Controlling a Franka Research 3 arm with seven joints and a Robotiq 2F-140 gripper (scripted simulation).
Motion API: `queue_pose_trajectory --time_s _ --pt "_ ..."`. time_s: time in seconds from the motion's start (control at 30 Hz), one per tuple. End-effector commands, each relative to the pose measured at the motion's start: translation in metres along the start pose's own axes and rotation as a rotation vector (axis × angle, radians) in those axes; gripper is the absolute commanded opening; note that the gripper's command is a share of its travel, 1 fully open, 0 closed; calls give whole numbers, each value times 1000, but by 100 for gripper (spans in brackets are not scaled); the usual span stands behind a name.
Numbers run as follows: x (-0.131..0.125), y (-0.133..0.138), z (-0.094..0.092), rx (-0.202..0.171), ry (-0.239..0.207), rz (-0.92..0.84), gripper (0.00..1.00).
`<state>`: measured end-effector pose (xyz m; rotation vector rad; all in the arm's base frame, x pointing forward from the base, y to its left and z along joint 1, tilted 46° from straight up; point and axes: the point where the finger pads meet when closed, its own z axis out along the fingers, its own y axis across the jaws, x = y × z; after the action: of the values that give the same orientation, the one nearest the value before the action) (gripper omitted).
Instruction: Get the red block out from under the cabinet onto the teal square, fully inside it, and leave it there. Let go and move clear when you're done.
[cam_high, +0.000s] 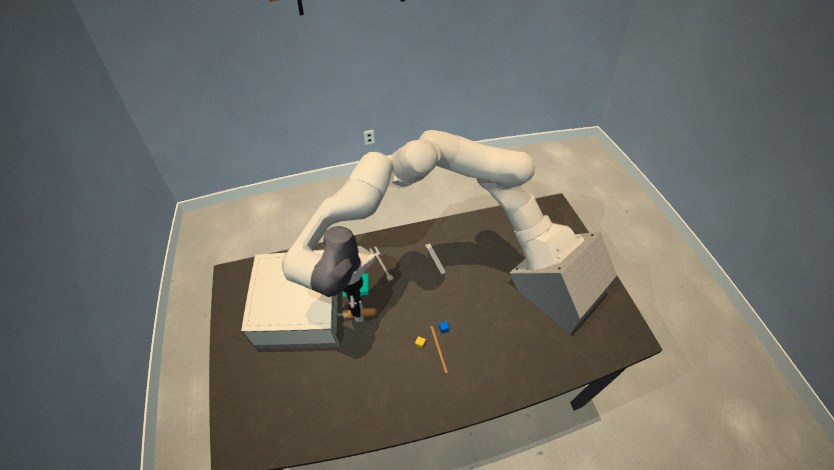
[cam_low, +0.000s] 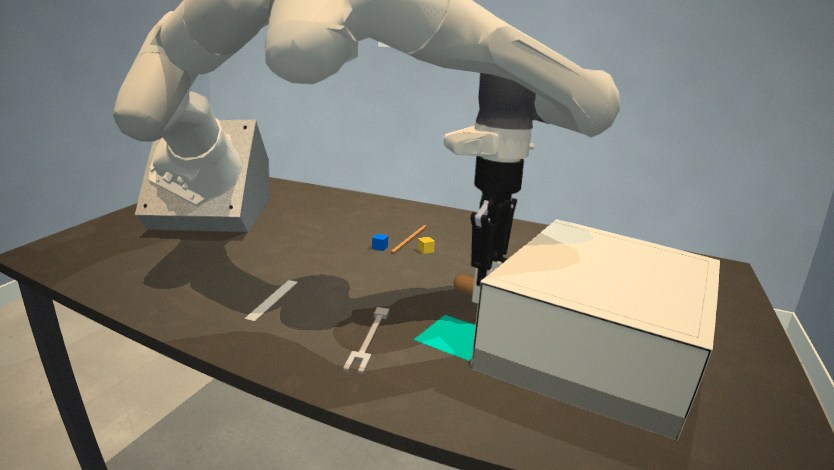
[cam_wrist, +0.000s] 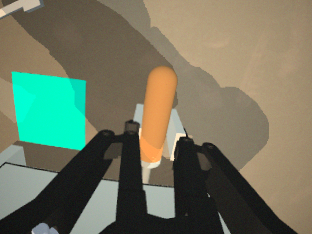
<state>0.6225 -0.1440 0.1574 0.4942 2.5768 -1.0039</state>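
The cream cabinet (cam_high: 288, 303) stands on the dark table, also in the exterior view (cam_low: 595, 309). The red block is not in sight; the space under the cabinet is hidden. The teal square (cam_low: 449, 335) lies on the table against the cabinet's near-left corner, and shows in the wrist view (cam_wrist: 50, 109). My gripper (cam_low: 484, 274) points straight down beside the cabinet's side, low over the table, just beyond the square. It is shut on a tool with an orange handle (cam_wrist: 159, 111); the handle sticks out away from the cabinet (cam_low: 463, 283), and the thin pale shaft runs towards the cabinet.
A grey forked tool (cam_low: 366, 345) and a flat grey bar (cam_low: 270, 300) lie left of the square. A blue cube (cam_low: 379, 241), a thin orange stick (cam_low: 408, 238) and a yellow cube (cam_low: 426, 244) lie farther back. The robot base (cam_high: 560, 280) stands at the table's far end.
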Motion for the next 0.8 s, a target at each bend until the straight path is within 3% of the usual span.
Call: queue_pose_trajectory --time_s 0.0,0.77 --pt "-1 -5 -1 -3 -2 -3 0" --pt "-2 -62 -1 -3 -2 -9 0"
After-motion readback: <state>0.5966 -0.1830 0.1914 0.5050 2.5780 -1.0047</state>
